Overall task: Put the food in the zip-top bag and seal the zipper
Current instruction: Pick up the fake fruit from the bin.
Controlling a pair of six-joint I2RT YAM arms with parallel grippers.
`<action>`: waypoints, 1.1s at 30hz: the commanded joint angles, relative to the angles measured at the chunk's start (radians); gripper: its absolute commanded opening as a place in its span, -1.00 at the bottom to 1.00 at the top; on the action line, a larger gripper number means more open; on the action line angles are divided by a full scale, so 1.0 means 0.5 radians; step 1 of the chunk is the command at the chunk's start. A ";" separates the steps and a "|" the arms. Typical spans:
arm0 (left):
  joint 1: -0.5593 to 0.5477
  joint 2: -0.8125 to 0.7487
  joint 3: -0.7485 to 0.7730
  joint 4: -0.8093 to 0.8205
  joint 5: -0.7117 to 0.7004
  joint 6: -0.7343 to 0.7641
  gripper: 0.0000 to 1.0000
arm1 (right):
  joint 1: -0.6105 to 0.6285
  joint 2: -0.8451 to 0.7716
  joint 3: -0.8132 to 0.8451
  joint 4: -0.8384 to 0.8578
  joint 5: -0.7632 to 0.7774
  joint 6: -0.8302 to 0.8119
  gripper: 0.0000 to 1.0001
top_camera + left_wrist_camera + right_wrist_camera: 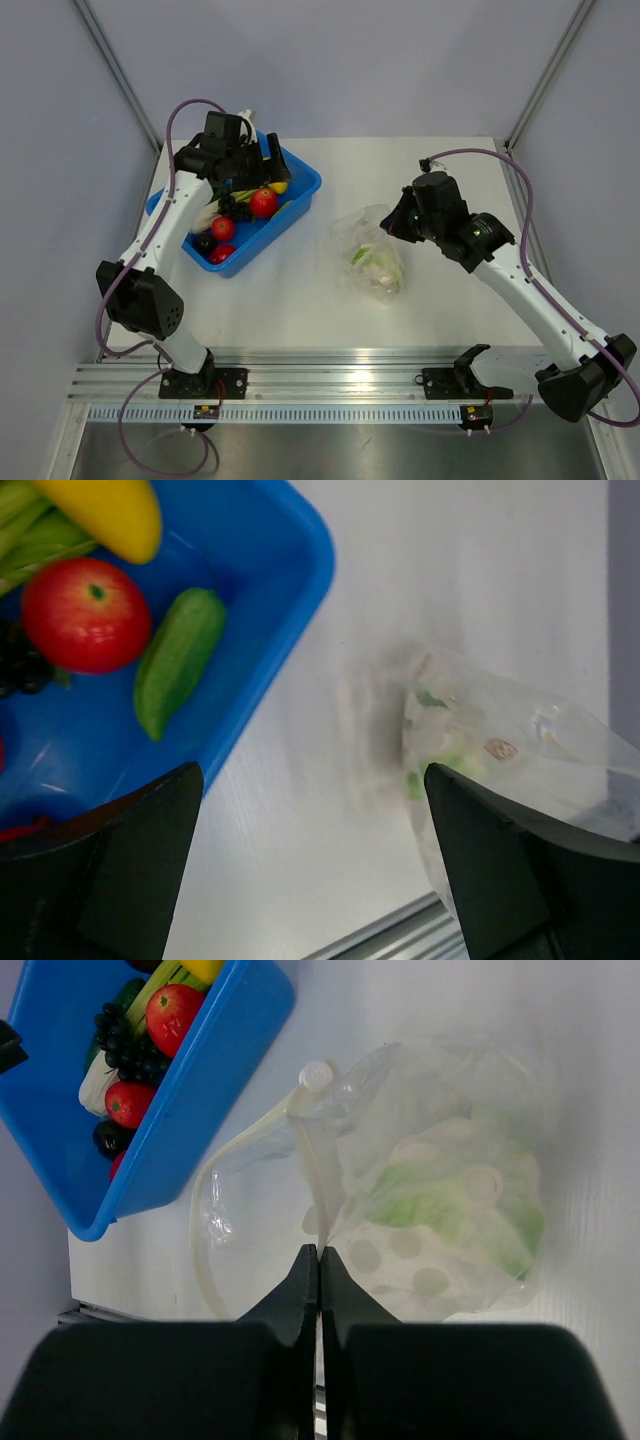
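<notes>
– Jaws first?
– Left gripper's (pixel 310 778) stand wide, holding nothing. Right gripper's (pixel 318 1255) are pressed together, tips at the thin clear zipper strip (pixel 313 1160); whether they pinch it, I cannot tell.
– Progress?
– Early, I judge. The dotted transparent zip-top bag (pixel 368 250), centre frame, gapes open and holds a green-white piece (pixel 430 1195). The blue rectangular plastic tub (pixel 305 195), upper left, holds a red tomato (pixel 85 615), yellow pepper (pixel 110 510) and dark grapes (pixel 120 1045). Sealing is not yet done.
</notes>
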 commanded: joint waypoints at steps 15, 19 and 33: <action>0.266 1.019 0.675 0.178 -0.394 -0.203 0.69 | 0.007 0.067 0.089 0.044 -0.071 -0.028 -1.00; 0.285 1.262 0.954 0.165 -0.305 -0.224 0.70 | 0.007 0.097 0.119 0.026 -0.056 -0.041 -1.00; 0.285 1.502 0.991 0.426 -0.308 -0.282 0.75 | 0.007 0.128 0.092 0.011 -0.059 -0.025 -1.00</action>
